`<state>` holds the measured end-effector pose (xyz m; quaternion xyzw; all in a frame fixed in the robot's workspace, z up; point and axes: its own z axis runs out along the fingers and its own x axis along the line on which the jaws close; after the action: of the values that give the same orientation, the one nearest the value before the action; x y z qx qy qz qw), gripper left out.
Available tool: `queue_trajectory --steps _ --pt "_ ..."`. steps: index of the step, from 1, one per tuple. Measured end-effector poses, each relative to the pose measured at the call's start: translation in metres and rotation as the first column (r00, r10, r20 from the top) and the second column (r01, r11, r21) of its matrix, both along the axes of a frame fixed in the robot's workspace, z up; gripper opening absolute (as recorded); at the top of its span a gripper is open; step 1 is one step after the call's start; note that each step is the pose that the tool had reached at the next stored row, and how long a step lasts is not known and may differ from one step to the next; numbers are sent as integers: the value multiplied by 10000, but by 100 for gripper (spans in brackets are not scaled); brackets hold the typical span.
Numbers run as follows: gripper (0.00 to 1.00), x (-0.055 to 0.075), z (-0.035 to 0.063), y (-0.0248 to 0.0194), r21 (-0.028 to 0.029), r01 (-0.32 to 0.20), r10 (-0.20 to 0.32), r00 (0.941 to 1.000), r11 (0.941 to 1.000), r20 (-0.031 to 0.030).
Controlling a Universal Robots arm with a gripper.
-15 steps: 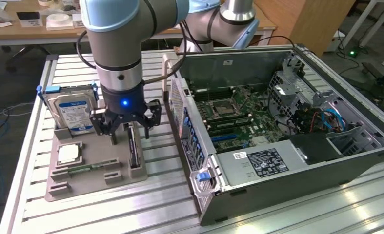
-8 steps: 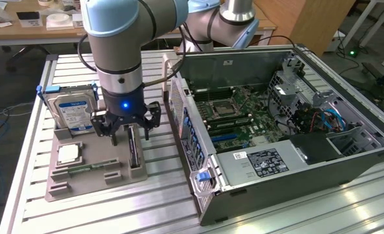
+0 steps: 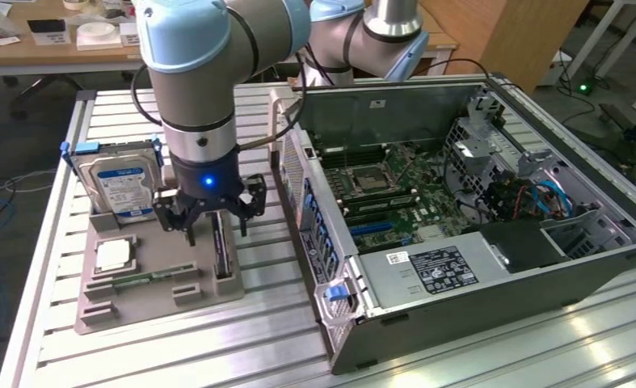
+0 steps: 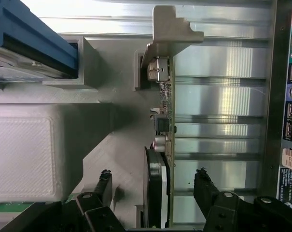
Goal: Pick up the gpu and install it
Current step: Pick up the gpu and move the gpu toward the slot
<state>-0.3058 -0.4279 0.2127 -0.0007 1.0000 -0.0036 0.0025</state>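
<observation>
The arm [image 3: 204,97] is pointing straight down over the gray tray [image 3: 145,299] toward the tabletop's [image 3: 188,356] edge on the exterior view's left. Its end effector [image 3: 216,234] is hanging open, straddling the gpu [image 3: 225,250] without touching it. The gpu is standing on edge in the tray.

I have the claw [image 3: 215,229] spread wide, one finger on each side of the gpu [image 3: 226,255], which stands on edge in the grey holder tray [image 3: 134,303] just below it. Beside the claw, toward the exterior view's left, the hard drive [image 3: 124,182] stands upright (blue-white label facing the camera). On the claw's other side sits the open computer case [image 3: 576,242], with its motherboard [image 3: 404,186] exposed.
</observation>
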Motion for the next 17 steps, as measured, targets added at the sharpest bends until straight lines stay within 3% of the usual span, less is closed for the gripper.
queue_trajectory --steps 3,4,8,9,11,12,15,16,17 --pt "77 -1 -16 0 -2 1 -1 10000 10000 -2" --pt "70 -1 -17 0 -2 0 0 10000 10000 -3" --pt "68 0 -19 0 -1 0 0 10000 10000 -1" --pt "62 0 -19 0 -1 0 0 10000 10000 -1" --pt "62 0 -19 0 -1 0 0 10000 10000 -1" --pt "55 0 -20 0 -1 0 0 10000 10000 0" --pt "54 0 -23 1 -1 25 -25 10000 10000 0" --pt "47 0 -24 1 -1 34 -34 10000 10000 -1" --pt "47 0 -25 1 -1 44 -44 10000 10000 -1"
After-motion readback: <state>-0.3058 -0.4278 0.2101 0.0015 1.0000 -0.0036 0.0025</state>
